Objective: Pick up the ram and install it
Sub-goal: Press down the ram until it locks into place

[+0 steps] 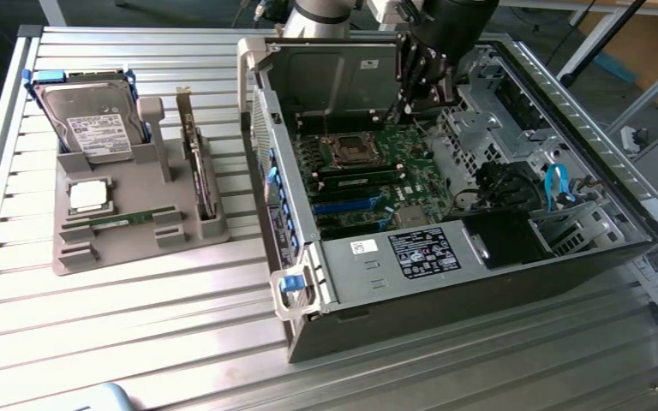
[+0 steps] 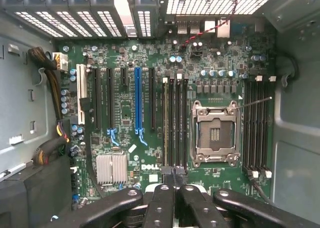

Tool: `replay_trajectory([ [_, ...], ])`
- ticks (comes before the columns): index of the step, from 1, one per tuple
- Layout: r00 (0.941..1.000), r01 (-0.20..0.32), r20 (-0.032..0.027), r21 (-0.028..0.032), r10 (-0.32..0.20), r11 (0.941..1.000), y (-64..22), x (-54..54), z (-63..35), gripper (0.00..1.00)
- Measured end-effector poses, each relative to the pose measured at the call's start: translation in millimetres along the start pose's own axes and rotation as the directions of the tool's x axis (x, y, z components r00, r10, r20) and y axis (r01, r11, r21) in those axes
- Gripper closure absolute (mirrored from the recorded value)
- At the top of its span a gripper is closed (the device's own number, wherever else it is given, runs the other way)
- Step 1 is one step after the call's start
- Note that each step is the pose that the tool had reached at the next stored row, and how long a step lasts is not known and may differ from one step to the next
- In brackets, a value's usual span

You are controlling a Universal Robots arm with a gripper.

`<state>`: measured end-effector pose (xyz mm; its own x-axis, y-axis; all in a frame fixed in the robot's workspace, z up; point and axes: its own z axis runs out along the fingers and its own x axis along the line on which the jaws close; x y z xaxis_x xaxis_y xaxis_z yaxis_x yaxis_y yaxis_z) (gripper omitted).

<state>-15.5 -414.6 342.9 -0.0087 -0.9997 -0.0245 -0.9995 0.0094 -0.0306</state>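
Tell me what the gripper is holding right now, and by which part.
Nothing that shows: the gripper is shut with no part between its fingertips, over the motherboard. The ram lies apart from it.

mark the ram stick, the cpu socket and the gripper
ram stick (image 1: 124,221): exterior view, middle of green board.
cpu socket (image 2: 215,133): wrist view, centre of open socket.
gripper (image 2: 174,180): wrist view, where the shut fingertips meet.

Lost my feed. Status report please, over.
Gripper shut, empty, over the memory slots. A ram stick lies in grey holder outside case. Nothing in the way.
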Motion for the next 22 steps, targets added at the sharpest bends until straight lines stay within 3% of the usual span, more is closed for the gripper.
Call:
replay_trajectory([
  [15, 1.0000, 0.000, 0.0001, 0.0007, 0.000, 1.0000, 0.0, 0.0, -0.3, 0.90],
  [19, 0.9991, -0.043, -0.0013, 0.0020, 0.043, 0.9991, 0.0, 0.1, -0.3, 0.90],
  [22, 0.9949, -0.101, -0.0029, 0.0036, 0.101, 0.9949, 0.0, 0.0, -0.3, 0.90],
])
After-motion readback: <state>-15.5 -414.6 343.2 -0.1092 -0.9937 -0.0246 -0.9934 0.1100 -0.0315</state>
